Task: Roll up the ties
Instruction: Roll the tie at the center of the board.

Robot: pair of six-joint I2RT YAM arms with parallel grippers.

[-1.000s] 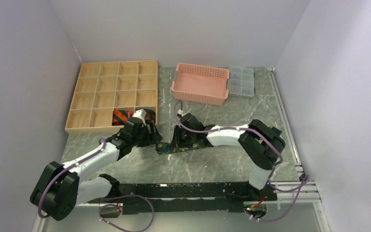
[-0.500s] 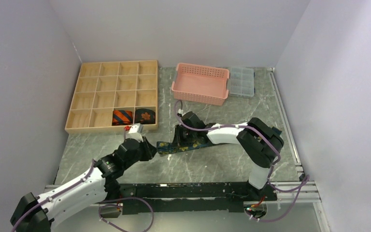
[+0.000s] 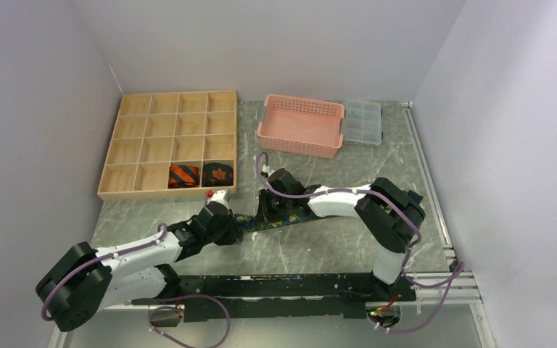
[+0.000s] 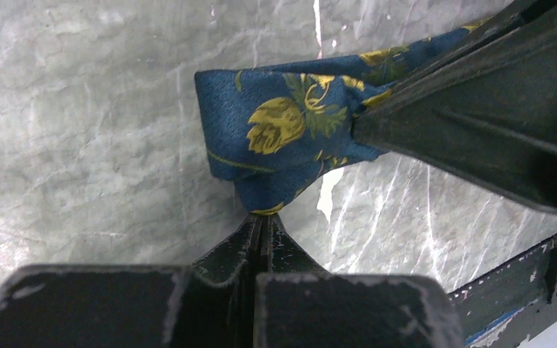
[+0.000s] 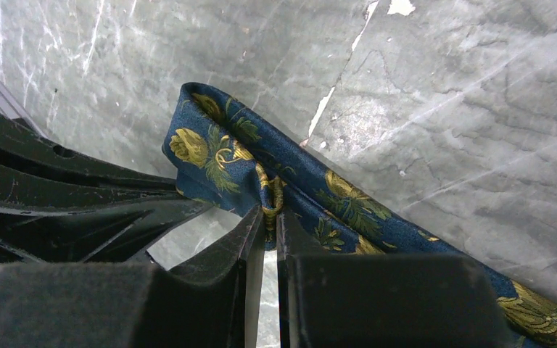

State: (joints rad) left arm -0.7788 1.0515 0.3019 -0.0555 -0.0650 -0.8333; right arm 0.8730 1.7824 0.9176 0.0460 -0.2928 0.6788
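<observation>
Blue fabric printed with yellow-green flowers identifies the floral tie (image 3: pixel 251 222), which lies on the grey marbled bench (image 3: pixel 333 243) near its middle, between the two arms.

1. Left claw (image 3: pixel 226 217): closed. In the left wrist view the fingers (image 4: pixel 241 243) meet with almost no gap, and the claw (image 4: pixel 262 216) pinches a small fold at the lower edge of the floral tie (image 4: pixel 283 130). The blunt end of the tie is just beyond the fingertips.

2. Right claw (image 3: pixel 270 210): closed on the same tie. In the right wrist view the claw (image 5: pixel 270 210) clamps a gathered fold of the floral tie (image 5: pixel 225 159). The rest of the tie runs flat along the bench toward the lower right of that view.

3. Both claws are low at the bench surface, close together, and grip the same end section of the tie.

4. Wooden tray (image 3: pixel 120 116): at the far left of the bench. The front row holds the striped tie (image 3: pixel 184 175), rolled, in the third compartment from the left. The leaf-motif tie (image 3: pixel 217 174), rolled, is in the fourth compartment.

5. Pink basket (image 3: pixel 297 148) and clear box (image 3: pixel 362 122): side by side at the far edge, well apart from the claws.
</observation>
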